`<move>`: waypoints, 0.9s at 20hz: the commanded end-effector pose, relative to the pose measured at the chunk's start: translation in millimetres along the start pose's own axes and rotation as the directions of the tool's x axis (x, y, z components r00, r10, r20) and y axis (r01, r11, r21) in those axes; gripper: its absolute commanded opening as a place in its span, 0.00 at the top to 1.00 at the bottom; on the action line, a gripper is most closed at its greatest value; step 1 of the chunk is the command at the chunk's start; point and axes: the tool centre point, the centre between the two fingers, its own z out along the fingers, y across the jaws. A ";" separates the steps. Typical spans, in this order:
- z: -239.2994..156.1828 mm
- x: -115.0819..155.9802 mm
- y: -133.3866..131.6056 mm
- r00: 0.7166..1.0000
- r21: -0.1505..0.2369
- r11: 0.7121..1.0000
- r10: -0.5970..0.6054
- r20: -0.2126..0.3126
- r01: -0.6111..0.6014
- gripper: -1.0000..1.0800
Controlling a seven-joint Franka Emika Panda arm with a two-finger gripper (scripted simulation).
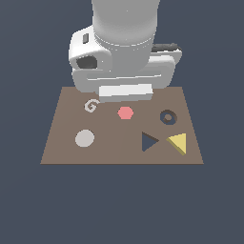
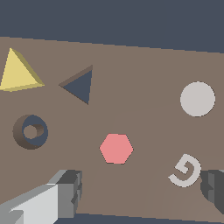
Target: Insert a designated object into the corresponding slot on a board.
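Gripper: my grey two-fingered gripper (image 2: pixel 140 192) hung above the far edge of the board, fingers (image 2: pixel 65 192) spread wide apart, nothing between them.
Below the fingers: pink flat hexagon (image 2: pixel 116 148) and white letter G (image 2: pixel 185 170), both flush in the board.
Board: flat brown rectangular board (image 1: pixel 114 152), lying on a dark blue-grey surface (image 1: pixel 119 205).
Block: small yellow triangular block (image 1: pixel 178 142) with darker yellow sides sat on the board near its edge at the exterior view's right, well apart from my fingers.
Slot: dark navy triangular hole (image 1: pixel 149 141), just beside the block, unfilled.
Others: dark round ring-shaped hole (image 1: pixel 167 116); pale grey disc (image 1: pixel 84 138).
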 end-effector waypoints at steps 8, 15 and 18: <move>29.1 40.8 -44.3 0.983 -0.002 0.983 -0.185 -0.012 0.185 0.04; 60.7 76.8 -102.4 0.922 -0.009 0.922 -0.387 -0.024 0.387 0.04; 71.6 86.7 -124.8 0.890 -0.012 0.890 -0.456 -0.028 0.455 0.04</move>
